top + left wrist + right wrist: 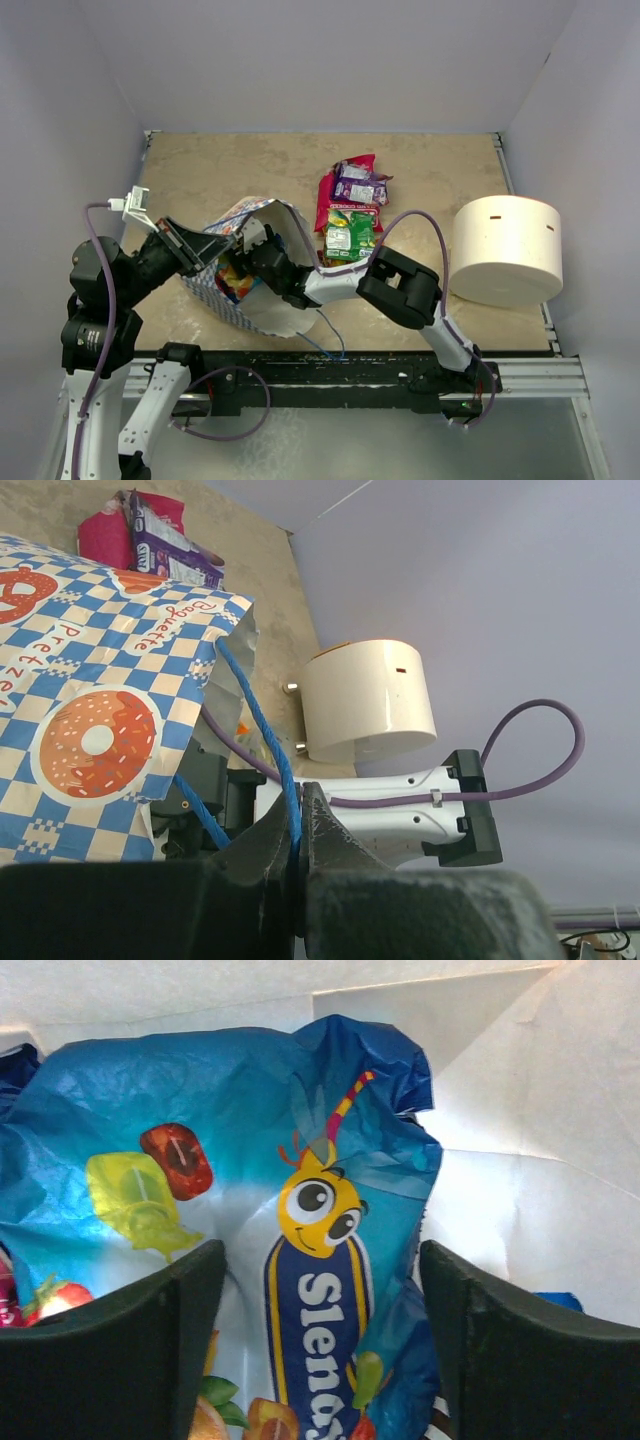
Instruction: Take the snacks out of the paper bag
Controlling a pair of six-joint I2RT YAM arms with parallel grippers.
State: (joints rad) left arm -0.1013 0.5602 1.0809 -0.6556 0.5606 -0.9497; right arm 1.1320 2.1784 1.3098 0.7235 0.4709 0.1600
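my right tool [320, 1345] is deep in the bag [262, 315], jaws wide, with a blue packet [320, 1160] straight ahead between them, its length running away from me. my left tool [298, 845] is clamped on the bag's blue handle [260, 730]. other packets [350, 205] lie on the worktop [430, 180] beyond.

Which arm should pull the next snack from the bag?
Right. The right tool sits inside the paper bag, open astride the blue packet. The left tool is shut on the bag's blue cord handle, holding it up.
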